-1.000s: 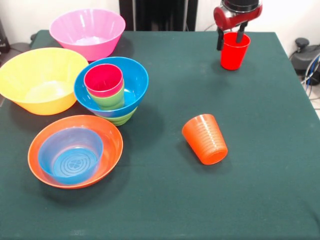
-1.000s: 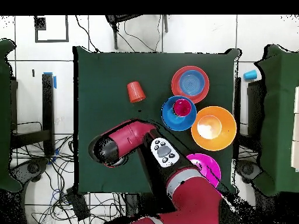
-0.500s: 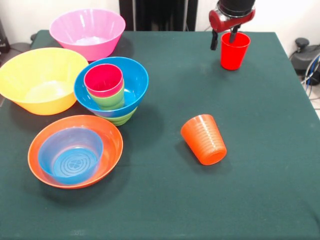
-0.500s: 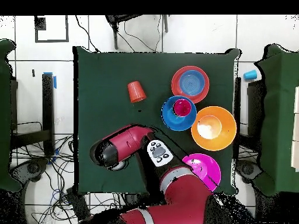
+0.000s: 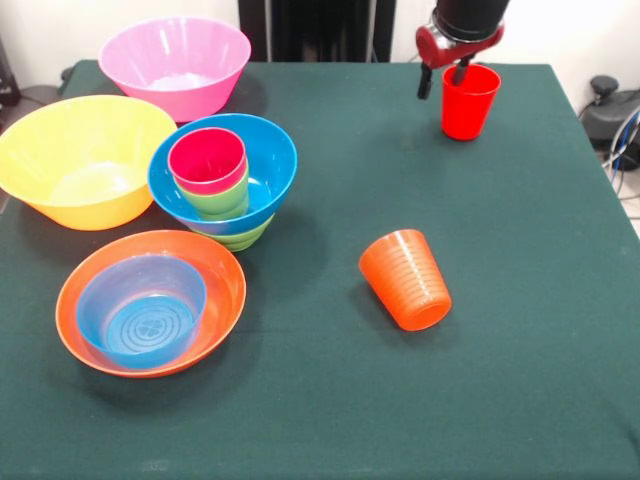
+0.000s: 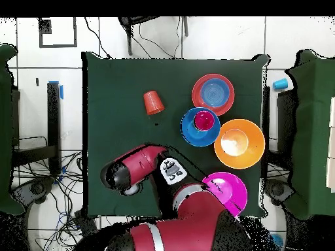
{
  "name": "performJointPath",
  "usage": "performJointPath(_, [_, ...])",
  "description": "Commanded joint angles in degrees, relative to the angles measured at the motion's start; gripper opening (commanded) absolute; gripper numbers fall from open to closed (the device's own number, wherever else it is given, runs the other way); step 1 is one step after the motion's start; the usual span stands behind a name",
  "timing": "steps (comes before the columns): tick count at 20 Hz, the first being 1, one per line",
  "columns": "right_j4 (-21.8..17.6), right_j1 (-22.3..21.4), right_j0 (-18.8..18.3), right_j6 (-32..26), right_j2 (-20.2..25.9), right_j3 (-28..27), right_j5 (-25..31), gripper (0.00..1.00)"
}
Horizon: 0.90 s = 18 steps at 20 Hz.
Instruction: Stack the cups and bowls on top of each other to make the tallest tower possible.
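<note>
My gripper (image 5: 442, 78) hangs open at the table's far right, just above and left of the upright red cup (image 5: 469, 102); one finger (image 5: 460, 72) is at the cup's rim. The arm (image 6: 131, 171) hides this cup in the overhead view. The orange cup (image 5: 405, 280) lies on its side mid-table and also shows in the overhead view (image 6: 153, 102). The tower stands at the left: small green bowl (image 5: 240, 238), wide blue bowl (image 5: 272, 165), light green cup (image 5: 222, 200), magenta cup (image 5: 207, 158) on top.
The shallow orange-red bowl (image 5: 215, 262) holds the small translucent blue bowl (image 5: 140, 310) at the front left. The big yellow-orange bowl (image 5: 85, 160) and big pink bowl (image 5: 175, 65) stand behind it, close to the tower.
My gripper has lowered and shifted left, still at the red cup, which stays standing in place. The orange cup has crept slightly left.
</note>
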Motion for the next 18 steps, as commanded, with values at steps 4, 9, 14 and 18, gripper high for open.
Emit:
performJointPath(4, [-0.1,5.4,2.2,5.3,-1.4,-4.4,-3.5,1.0])
performJointPath(9, [-0.7,6.9,2.3,5.7,-1.4,-4.7,-6.1,1.0])
performJointPath(14, [-1.2,5.6,1.8,6.3,-1.5,-1.9,-8.9,1.0])
performJointPath(18, [-0.9,4.5,1.8,5.9,-1.5,-1.2,-8.5,1.0])
